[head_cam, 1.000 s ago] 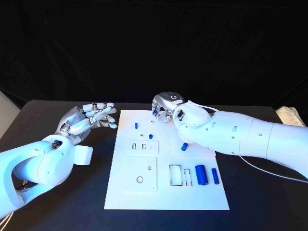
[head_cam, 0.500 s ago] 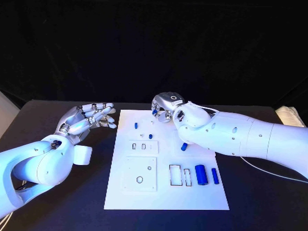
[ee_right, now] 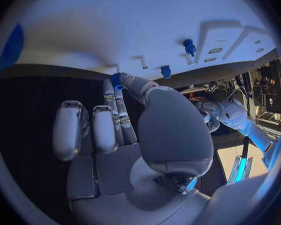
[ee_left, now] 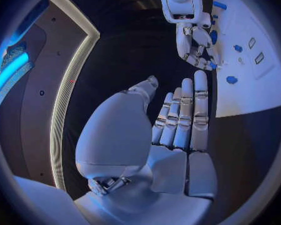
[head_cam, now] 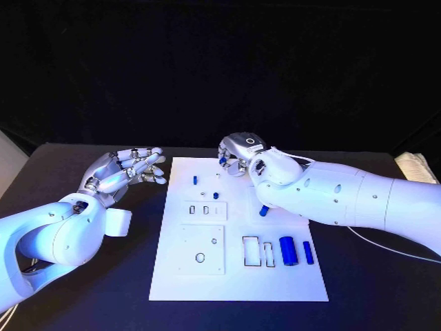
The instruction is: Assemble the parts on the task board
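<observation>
White task board point(head_cam: 236, 276) is lying at the centre of the frame, with blue parts point(head_cam: 289, 250) resting at its lower right. At its upper edge the right hand point(head_cam: 238, 153) is pinching a small blue part point(ee_right: 116, 80) between thumb and fingertip. At centre left, off the board, the left hand point(head_cam: 129, 170) is hovering unclenched, grasping nothing.

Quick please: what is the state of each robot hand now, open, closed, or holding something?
Left robot hand: open, fingers apart, holding nothing, beside the white board.
Right robot hand: pinching a small blue part at the board's far edge.
</observation>
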`<state>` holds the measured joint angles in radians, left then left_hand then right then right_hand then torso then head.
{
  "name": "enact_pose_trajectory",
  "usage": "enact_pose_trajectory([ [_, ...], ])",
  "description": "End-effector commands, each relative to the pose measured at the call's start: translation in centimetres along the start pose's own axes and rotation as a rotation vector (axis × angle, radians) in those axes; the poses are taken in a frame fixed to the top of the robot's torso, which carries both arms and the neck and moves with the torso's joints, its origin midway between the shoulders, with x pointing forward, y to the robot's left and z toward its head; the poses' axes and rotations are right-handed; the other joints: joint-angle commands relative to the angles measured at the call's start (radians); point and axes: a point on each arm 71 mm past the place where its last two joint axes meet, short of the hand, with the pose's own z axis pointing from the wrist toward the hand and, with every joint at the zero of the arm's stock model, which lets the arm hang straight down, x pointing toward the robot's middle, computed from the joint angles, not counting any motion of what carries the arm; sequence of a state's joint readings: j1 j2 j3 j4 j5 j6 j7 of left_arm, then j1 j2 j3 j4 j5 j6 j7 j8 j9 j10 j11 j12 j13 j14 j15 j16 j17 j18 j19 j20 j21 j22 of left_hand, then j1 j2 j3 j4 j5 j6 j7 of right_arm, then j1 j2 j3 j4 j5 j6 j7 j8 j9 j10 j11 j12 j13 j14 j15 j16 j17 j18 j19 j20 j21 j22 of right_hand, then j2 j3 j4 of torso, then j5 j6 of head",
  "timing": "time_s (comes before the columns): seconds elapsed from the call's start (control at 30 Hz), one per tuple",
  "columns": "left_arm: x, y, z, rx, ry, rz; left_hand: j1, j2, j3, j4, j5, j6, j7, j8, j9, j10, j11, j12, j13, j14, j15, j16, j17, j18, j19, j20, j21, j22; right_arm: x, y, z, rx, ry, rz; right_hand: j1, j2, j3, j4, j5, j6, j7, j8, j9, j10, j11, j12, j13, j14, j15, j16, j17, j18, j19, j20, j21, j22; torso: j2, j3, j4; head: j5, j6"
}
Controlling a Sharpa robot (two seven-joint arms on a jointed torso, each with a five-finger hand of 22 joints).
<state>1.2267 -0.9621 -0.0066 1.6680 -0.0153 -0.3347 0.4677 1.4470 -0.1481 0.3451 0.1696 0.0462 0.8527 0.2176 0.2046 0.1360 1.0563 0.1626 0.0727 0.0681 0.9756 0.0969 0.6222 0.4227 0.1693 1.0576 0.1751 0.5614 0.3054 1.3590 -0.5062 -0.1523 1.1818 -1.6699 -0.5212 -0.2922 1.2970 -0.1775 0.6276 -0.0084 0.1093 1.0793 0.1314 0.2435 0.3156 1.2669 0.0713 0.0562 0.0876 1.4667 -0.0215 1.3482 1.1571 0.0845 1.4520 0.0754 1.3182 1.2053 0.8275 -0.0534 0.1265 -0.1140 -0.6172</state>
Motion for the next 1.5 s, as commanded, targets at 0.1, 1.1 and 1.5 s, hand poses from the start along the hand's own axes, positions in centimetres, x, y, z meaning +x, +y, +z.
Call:
enact_pose_trajectory([
  [0.1,0.18,-0.15,0.05,0.008,0.021,-0.006,0.003,-0.003,0.002,-0.003,0.004,0.003,0.009,-0.006,-0.001,0.002,0.0,-0.007,-0.001,-0.007,-0.003,0.005,0.001,0.008,-0.005,0.0,0.007,0.001,-0.16,-0.04,-0.16,-0.004,-0.022,-0.011,0.005,0.009,0.003,-0.001,0.006,0.001,-0.003,0.004,0.002,-0.002,-0.008,0.006,0.002,0.033,0.002,0.005,0.001,-0.013,0.001,0.003,0.003,0.001,0.001,-0.0001,-0.0001,0.0,-0.001],
  [1.1,0.17,-0.08,0.14,0.005,0.023,-0.007,0.002,-0.004,0.003,-0.004,0.004,0.002,0.01,-0.006,-0.002,0.001,0.001,-0.007,-0.001,-0.008,-0.002,0.006,0.002,0.008,-0.007,0.0,0.009,0.003,0.3,0.44,-0.25,-0.014,0.031,-0.022,-0.001,0.005,0.003,0.001,0.009,0.001,-0.003,0.005,0.006,-0.002,-0.008,0.007,0.002,0.033,0.002,0.005,-0.001,-0.012,0.0,0.004,0.001,0.0,0.001,-0.002,0.0004,0.0,-0.006],
  [1.5,0.17,-0.07,0.16,0.005,0.023,-0.007,0.002,-0.004,0.003,-0.004,0.004,0.002,0.01,-0.006,-0.002,0.001,0.001,-0.007,-0.001,-0.008,-0.002,0.006,0.002,0.008,-0.007,0.0,0.009,0.003,0.63,0.07,0.04,0.006,0.053,-0.04,-0.003,0.004,0.003,0.002,0.008,0.0,-0.003,0.005,0.007,-0.002,-0.008,0.007,0.002,0.032,0.002,0.004,-0.003,-0.012,-0.001,0.004,0.0,-0.002,0.002,-0.0013,0.0013,-0.001,-0.007],
])
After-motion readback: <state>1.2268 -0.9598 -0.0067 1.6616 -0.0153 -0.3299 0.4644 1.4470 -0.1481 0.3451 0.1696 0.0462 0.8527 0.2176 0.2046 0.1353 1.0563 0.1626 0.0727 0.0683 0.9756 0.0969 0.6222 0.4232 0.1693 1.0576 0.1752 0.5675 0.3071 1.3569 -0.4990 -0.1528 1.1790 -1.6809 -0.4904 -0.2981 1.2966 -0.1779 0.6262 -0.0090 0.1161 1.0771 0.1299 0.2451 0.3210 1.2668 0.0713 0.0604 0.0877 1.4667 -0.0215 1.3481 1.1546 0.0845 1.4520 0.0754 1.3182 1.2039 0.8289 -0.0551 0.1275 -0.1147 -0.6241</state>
